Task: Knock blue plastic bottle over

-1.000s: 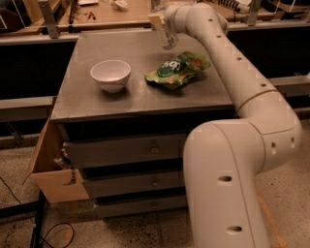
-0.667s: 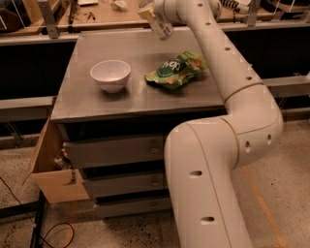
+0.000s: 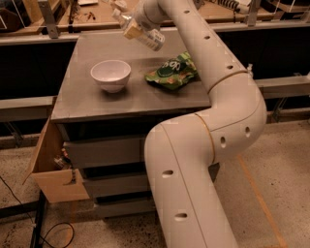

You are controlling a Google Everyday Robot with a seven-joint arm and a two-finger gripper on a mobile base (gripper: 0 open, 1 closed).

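The blue plastic bottle [image 3: 145, 35], clear with a pale label, is at the back of the grey table [image 3: 92, 104]. It leans steeply, its top toward the upper left and its base toward the right. My gripper [image 3: 128, 20] is at the end of the white arm, right against the bottle's upper part. The arm reaches over the table from the front right. The bottle's base is in the air, clear of the tabletop.
A white bowl [image 3: 111, 74] stands at the table's left middle. A green chip bag [image 3: 172, 72] lies to its right, under the arm. An open cardboard box stands at the lower left. A workbench [image 3: 97, 9] runs behind the table.
The gripper has swung left across the table's back. The bottle, upright by the gripper a second ago, now leans steeply.
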